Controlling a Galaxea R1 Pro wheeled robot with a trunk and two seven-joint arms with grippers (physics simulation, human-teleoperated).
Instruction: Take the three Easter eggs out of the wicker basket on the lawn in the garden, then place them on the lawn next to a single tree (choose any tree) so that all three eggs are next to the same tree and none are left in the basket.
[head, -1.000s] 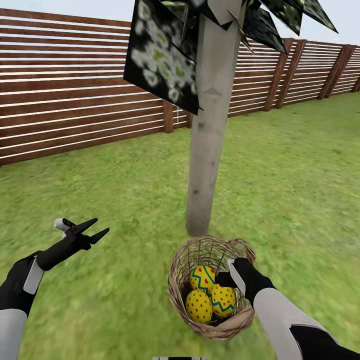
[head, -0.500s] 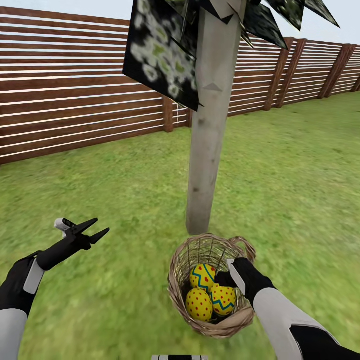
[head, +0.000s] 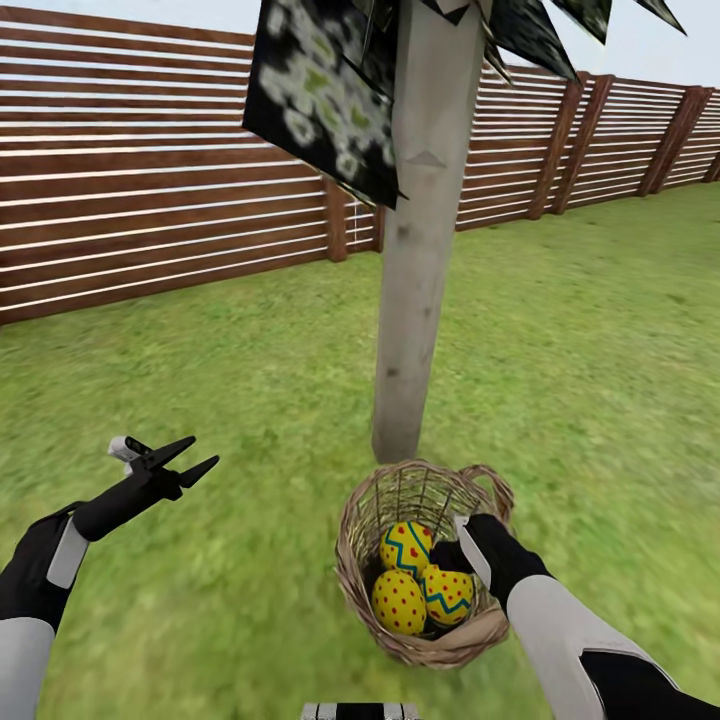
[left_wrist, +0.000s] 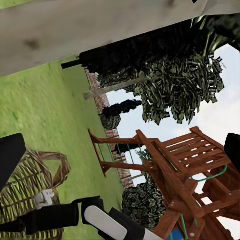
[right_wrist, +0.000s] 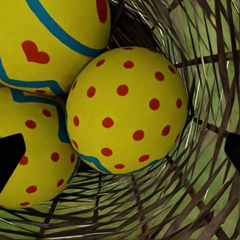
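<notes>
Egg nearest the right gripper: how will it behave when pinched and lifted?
Likely slippery: the dotted egg looks smooth and rounded, so fingers may squeeze it out. Probably rolls once released on the lawn. Its neighbours touch it inside the wicker basket, so they may shift.

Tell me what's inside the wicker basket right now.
Inside the wicker basket lie three Easter eggs, bunched together and touching. The right claw reaches in over them. The basket floor beneath the eggs is covered, so anything under them cannot be seen.
</notes>
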